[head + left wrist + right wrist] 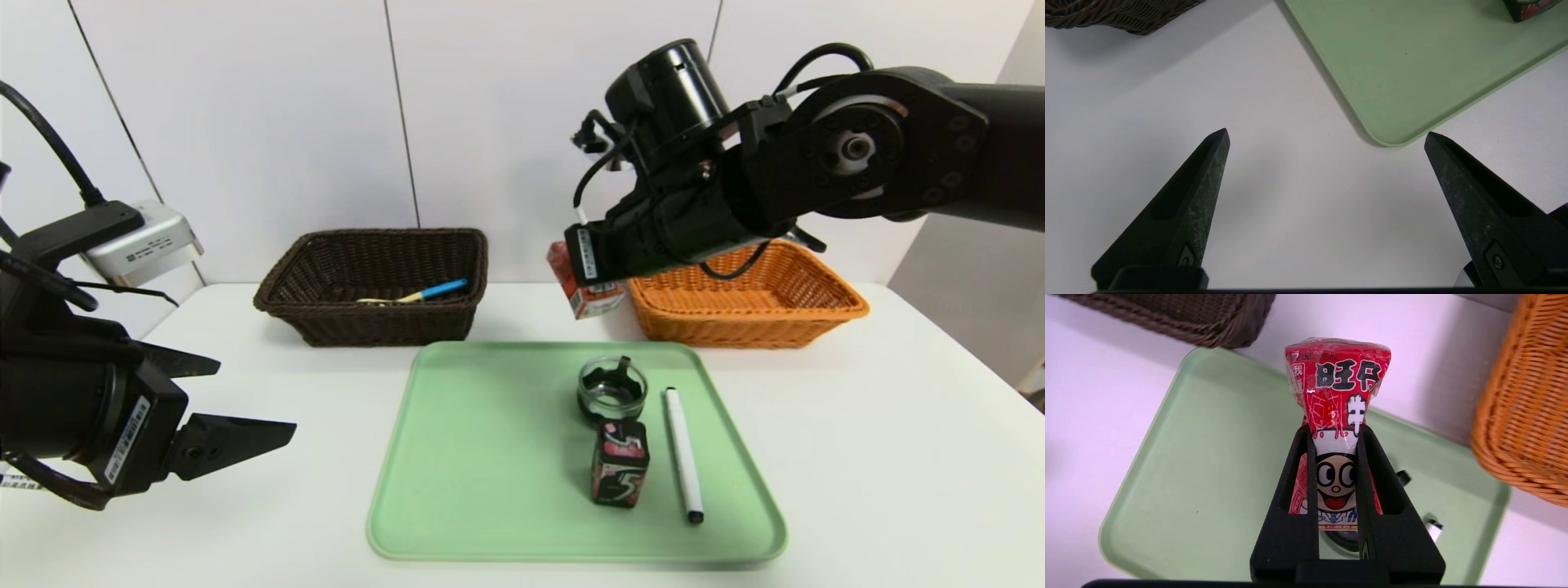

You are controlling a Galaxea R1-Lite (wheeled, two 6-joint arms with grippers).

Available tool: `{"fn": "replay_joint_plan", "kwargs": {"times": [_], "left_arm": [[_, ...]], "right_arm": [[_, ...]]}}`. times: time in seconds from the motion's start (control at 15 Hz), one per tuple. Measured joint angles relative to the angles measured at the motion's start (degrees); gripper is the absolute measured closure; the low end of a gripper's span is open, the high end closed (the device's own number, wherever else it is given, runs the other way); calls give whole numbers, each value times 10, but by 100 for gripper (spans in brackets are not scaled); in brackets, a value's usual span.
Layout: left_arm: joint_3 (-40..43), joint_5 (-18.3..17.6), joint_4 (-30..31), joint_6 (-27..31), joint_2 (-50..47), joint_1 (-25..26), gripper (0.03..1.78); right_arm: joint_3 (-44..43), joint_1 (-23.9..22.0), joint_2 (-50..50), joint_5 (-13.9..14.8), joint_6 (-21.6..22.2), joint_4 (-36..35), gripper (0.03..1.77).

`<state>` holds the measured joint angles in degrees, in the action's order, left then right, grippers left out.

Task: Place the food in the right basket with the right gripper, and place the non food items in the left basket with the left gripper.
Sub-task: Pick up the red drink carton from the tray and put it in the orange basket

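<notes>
My right gripper (589, 273) is shut on a red milk carton (586, 296) with a cartoon face (1336, 375). It holds the carton in the air over the far edge of the green tray (490, 457), just left of the orange basket (751, 322). In the right wrist view the two fingers press the carton's sides at the gripper (1336, 430). My left gripper (256, 396) hangs open and empty over the table, left of the tray; its wrist view shows the gripper (1327, 132) above bare table. The brown basket (282, 278) holds a blue-handled tool (441, 289).
On the tray stand a small glass dish (612, 388), a dark gum box (620, 464) and a white marker pen (682, 453). The silver device (143, 241) at the far left is a camera on my left arm. The tray's corner (1396, 134) lies near my left fingertips.
</notes>
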<state>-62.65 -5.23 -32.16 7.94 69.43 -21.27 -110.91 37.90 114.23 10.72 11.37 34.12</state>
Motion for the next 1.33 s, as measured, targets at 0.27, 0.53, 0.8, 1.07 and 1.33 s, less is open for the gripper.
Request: {"fn": "replay_joint_plan", "kwargs": {"times": [0.27, 0.53, 0.8, 1.07, 1.33], "left_arm": [[0, 0, 0, -1, 0, 0, 12], [1, 0, 0, -1, 1, 0, 12], [2, 1, 0, -1, 2, 0, 12], [2, 1, 0, -5, 2, 0, 12], [9, 2, 0, -4, 2, 0, 12]], "right_arm": [[-3, -63, -8, 1, 0, -12, 151], [-4, -130, -12, 0, -25, -42, 151], [-1, -168, -17, 4, -115, -45, 151], [7, -184, -17, 26, -249, -45, 151], [20, -214, -10, 25, -397, -46, 152]]}}
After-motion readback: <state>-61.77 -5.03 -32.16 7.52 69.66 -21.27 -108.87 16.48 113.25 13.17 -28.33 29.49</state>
